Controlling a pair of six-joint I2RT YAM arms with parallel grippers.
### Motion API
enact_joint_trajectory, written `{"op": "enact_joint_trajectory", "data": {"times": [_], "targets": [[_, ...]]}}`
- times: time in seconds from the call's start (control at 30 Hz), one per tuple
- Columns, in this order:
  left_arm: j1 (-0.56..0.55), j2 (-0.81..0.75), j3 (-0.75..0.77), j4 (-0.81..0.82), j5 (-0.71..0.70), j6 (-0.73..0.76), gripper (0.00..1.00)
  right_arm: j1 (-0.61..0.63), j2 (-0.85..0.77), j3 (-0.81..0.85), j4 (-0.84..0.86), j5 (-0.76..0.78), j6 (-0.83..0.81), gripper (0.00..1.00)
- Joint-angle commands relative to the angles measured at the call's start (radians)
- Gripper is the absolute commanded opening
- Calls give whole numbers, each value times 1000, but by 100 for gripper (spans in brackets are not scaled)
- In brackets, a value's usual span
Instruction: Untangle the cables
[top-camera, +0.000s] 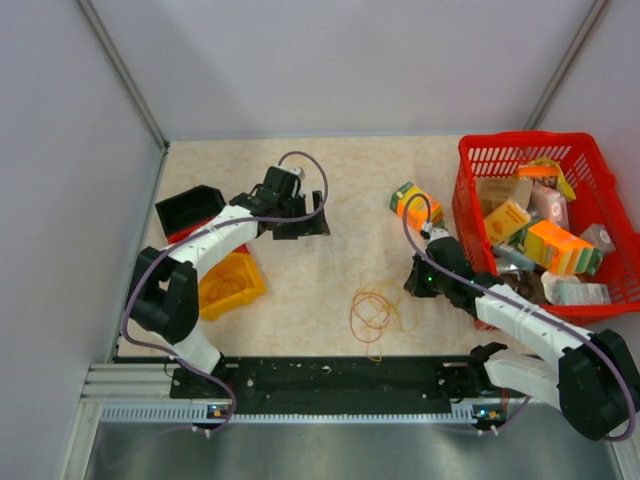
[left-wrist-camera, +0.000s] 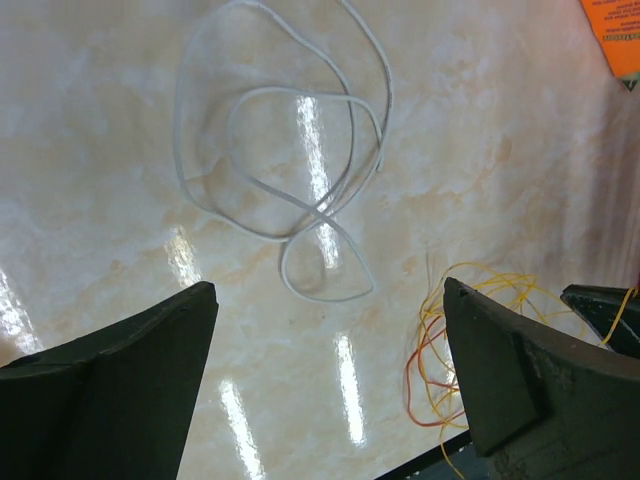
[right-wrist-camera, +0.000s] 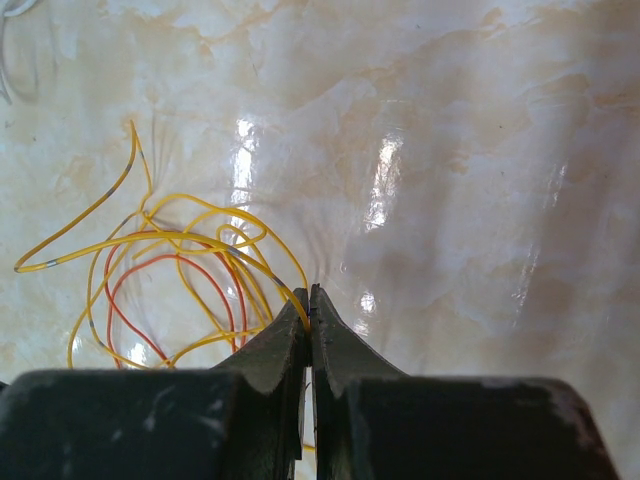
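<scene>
The cables are thin wires on the marble-patterned table. A yellow, orange and red tangle (top-camera: 372, 312) lies near the front middle and also shows in the right wrist view (right-wrist-camera: 170, 280) and the left wrist view (left-wrist-camera: 450, 350). A white cable (left-wrist-camera: 290, 170) lies apart in loose loops, just beyond the tangle in the left wrist view. My right gripper (right-wrist-camera: 309, 295) is shut on a yellow cable at the tangle's right edge (top-camera: 411, 287). My left gripper (left-wrist-camera: 328, 290) stands wide open above the table with nothing between its fingers (top-camera: 300, 215).
A red basket (top-camera: 470, 200) full of packages stands at the right. An orange and green box (top-camera: 415, 205) lies just left of it. A yellow bin (top-camera: 230, 285) and a black bin (top-camera: 190, 208) sit at the left. A black rail (top-camera: 330, 375) runs along the near edge.
</scene>
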Motion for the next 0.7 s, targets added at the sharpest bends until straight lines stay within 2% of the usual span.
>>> {"op": "enact_joint_trajectory", "data": {"times": [0.0, 0.13, 0.27, 0.4, 0.67], "targets": [[64, 76, 26, 66, 118, 31, 98, -8, -8, -10, 47, -11, -14, 0], [86, 198, 140, 37, 172, 46, 98, -8, -11, -12, 47, -13, -15, 0], [89, 298, 210, 9, 161, 42, 99, -6, -15, -13, 48, -7, -14, 0], [86, 314, 171, 63, 169, 1, 95, -8, -21, -16, 47, -8, -14, 0], [80, 194, 25, 126, 103, 2, 98, -6, -20, -13, 48, -13, -15, 0]]}}
